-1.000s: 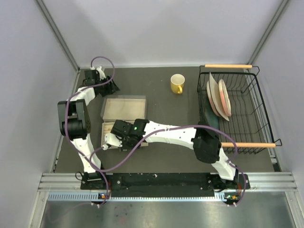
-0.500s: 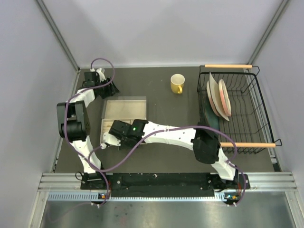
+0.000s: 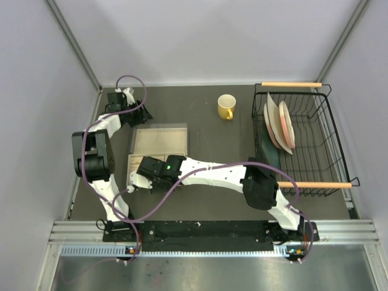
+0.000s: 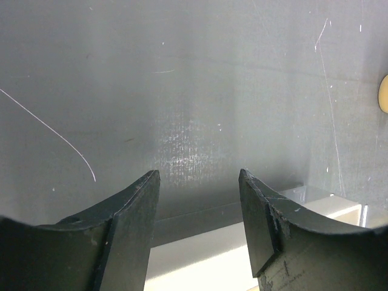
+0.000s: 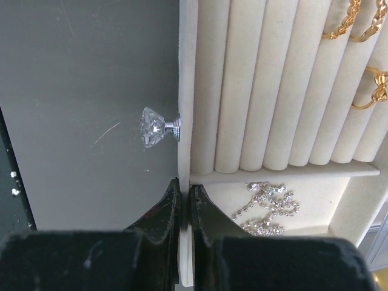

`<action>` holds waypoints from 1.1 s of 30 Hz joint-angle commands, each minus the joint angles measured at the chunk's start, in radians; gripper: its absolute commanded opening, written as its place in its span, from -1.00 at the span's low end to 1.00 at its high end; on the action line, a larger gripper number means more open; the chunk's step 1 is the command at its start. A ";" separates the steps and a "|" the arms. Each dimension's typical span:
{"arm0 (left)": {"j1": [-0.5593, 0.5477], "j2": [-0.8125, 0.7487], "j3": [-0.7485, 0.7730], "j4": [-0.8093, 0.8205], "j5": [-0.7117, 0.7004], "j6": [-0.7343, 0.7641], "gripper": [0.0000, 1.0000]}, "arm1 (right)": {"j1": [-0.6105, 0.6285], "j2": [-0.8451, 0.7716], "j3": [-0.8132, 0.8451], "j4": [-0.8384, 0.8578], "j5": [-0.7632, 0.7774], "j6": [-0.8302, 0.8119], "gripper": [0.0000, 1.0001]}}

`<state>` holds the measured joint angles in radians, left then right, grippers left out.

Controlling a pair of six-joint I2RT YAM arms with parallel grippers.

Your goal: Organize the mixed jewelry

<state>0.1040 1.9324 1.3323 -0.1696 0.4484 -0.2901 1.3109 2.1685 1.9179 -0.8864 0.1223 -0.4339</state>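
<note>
The cream jewelry box lies left of centre on the dark table. In the right wrist view its tray wall carries a crystal knob. Gold rings sit in the roll slots at the top right, another gold ring sits below them, and a silvery glittery cluster lies in the flat compartment. My right gripper, also in the top view, is shut on the tray wall below the knob. My left gripper is open and empty at the box's far edge.
A yellow mug stands at the back centre. A black wire dish rack with plates fills the right side. A purple cable loops over the right arm near the table's front. Grey walls close in left and right.
My right gripper has moved slightly left and toward the near edge, still shut on the tray wall, and the tray has shifted with it. The left gripper has barely moved.
</note>
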 commanded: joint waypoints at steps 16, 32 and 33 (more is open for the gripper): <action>0.000 -0.038 -0.030 -0.044 -0.017 0.002 0.18 | 0.016 0.007 0.044 -0.013 0.073 0.057 -1.00; 0.000 -0.033 -0.018 -0.045 -0.020 0.005 0.18 | 0.014 0.028 0.061 -0.023 0.068 0.050 -1.00; 0.000 -0.033 -0.018 -0.045 -0.022 0.005 0.18 | 0.013 0.031 0.064 -0.025 0.068 0.050 -1.00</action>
<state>0.1040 1.9251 1.3266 -0.1795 0.4442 -0.2901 1.3117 2.1719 1.9202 -0.9134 0.1596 -0.3901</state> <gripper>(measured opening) 0.594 0.027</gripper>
